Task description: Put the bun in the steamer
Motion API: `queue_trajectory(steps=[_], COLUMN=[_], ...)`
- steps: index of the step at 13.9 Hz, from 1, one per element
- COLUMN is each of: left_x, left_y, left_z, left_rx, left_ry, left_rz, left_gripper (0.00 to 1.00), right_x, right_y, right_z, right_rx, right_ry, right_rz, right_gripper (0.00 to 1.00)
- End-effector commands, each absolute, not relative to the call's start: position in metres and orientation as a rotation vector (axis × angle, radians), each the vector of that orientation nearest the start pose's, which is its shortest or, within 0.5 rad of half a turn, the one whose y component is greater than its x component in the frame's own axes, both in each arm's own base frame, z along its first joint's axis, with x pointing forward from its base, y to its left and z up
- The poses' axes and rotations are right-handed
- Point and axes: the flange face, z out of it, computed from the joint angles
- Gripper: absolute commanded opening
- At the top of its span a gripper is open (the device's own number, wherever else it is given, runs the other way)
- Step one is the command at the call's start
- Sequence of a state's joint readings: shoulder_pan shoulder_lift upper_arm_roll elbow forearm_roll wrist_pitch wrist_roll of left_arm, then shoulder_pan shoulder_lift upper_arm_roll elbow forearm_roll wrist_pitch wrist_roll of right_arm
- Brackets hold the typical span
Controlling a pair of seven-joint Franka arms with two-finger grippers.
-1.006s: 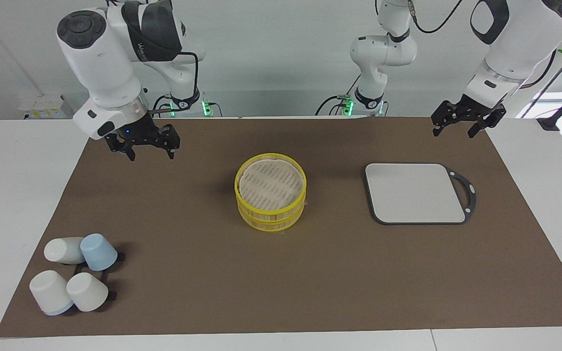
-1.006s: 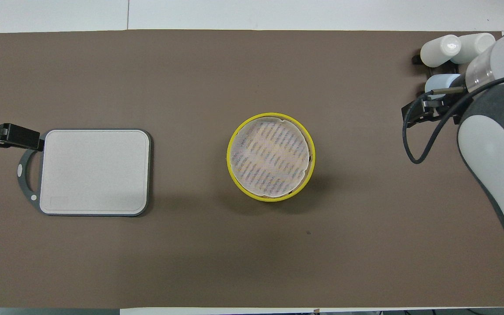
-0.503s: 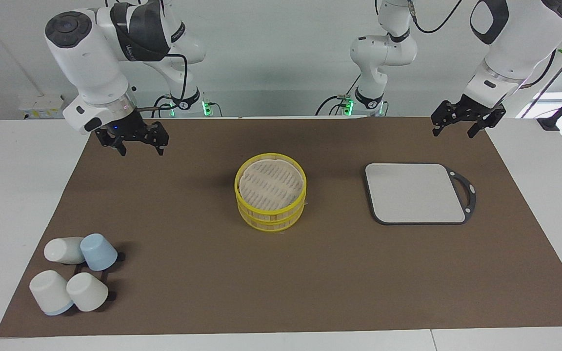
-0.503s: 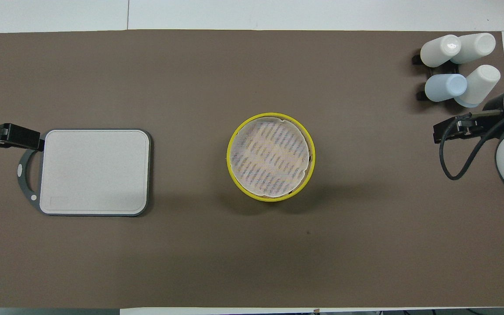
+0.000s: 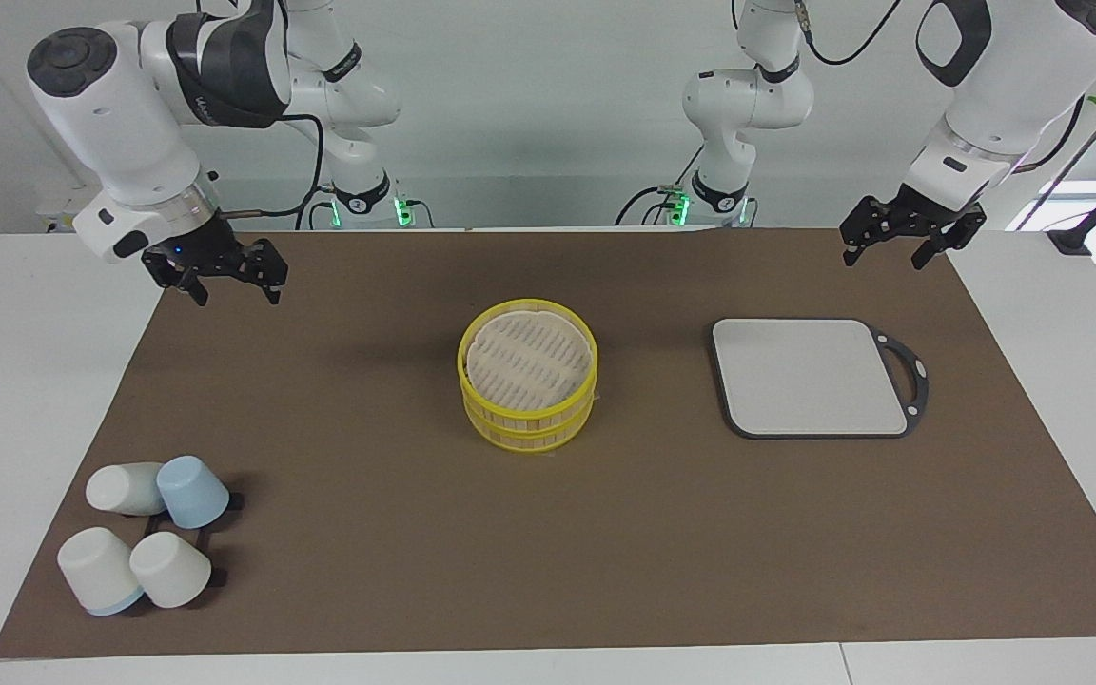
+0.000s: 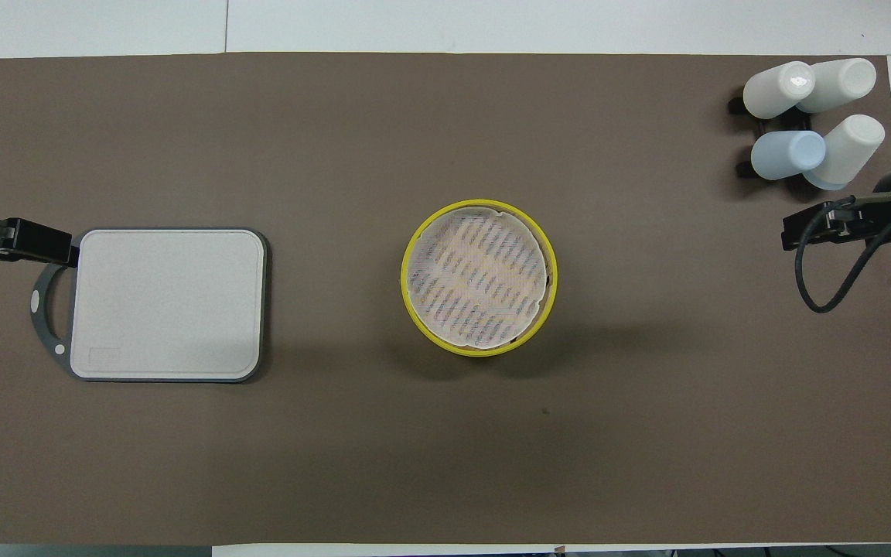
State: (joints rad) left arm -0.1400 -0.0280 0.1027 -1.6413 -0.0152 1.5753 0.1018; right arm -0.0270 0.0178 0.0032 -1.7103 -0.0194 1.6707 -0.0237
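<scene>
Round yellow-rimmed steamer (image 5: 528,385), slatted sides, sits mid-mat. Right gripper (image 5: 224,283) and left gripper (image 5: 896,244), fingers spread and empty, hang well apart from it.

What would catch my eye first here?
The yellow steamer stands mid-mat, its top a pale slatted disc; no bun shows. Four cups cluster at the right arm's end, a grey board at the left arm's. Both claws, right and left, hang open over the mat's short ends.
</scene>
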Motion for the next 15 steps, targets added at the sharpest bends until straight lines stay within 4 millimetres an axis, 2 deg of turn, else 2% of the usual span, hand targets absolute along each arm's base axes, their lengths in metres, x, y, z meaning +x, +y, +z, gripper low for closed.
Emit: queue_trajectory(steps=[1, 15], left_x=[0.5434, 0.5433], left_y=[-0.0217, -0.0234], left_z=[0.6077, 0.6077], left_rx=[-3.139, -3.138], left_ry=[0.234, 0.239], left_rz=[0.041, 0.041], left_gripper=[1.00, 1.00], right_x=[0.5562, 0.5540], right_y=[-0.0164, -0.0137], right_z=[0.5574, 0.5575], right_rx=[-3.140, -3.139], right_ry=[-0.012, -0.022], right_rz=[0.084, 0.108], right_gripper=[1.00, 1.00])
